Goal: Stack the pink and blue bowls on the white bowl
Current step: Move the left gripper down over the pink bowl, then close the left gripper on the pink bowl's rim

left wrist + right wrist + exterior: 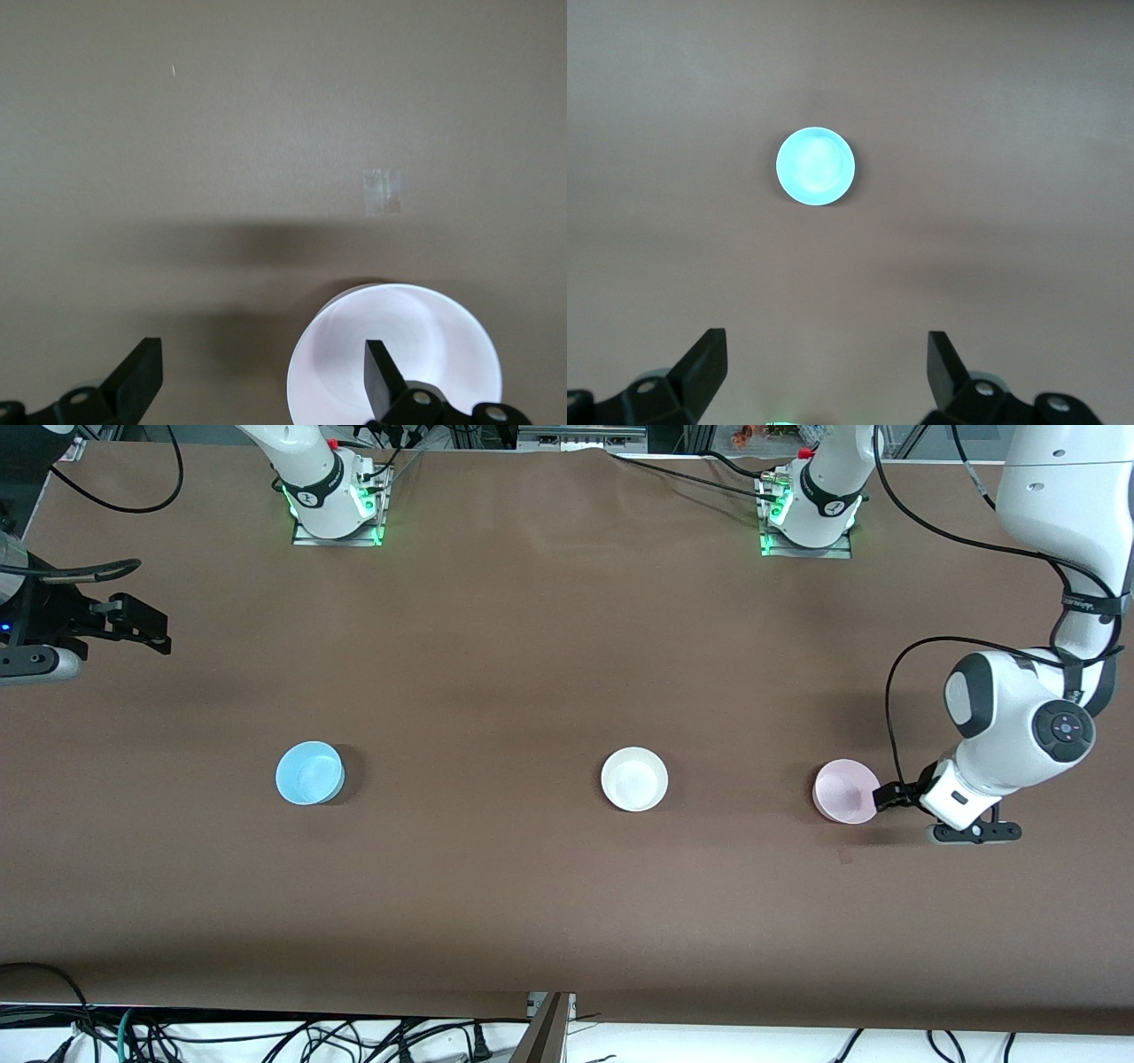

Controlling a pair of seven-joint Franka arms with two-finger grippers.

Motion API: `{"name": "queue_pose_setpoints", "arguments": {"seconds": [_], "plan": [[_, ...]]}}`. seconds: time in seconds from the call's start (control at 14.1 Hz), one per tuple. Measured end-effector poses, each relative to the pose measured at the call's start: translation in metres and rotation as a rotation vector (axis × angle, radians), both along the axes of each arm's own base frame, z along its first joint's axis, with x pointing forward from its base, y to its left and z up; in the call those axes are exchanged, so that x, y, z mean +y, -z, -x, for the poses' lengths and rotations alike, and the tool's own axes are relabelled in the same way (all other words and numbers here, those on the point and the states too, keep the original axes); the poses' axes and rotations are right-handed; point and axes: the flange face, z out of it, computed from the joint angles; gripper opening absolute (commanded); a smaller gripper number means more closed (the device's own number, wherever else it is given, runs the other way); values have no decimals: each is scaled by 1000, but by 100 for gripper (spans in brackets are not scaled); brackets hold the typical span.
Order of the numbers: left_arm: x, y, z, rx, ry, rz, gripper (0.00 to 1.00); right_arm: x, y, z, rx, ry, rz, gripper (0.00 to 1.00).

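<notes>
Pink bowl, probably light, stiff and slippery plastic best taken by its rim, sits on the tabletop at the left arm's end, left gripper jaws wide and empty over its rim, right gripper also wide, waiting.

You have a brown bench carrying three bowls in a row: blue bowl at nine o'clock, white bowl central, pink bowl at three o'clock.
</notes>
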Motion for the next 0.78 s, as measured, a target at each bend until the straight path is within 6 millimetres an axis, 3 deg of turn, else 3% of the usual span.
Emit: {"name": "queue_pose_setpoints", "arguments": {"seconds": [0.78], "plan": [[-5,30,32,62,4,7,88,0,0,0,0,0,0,100]]}}
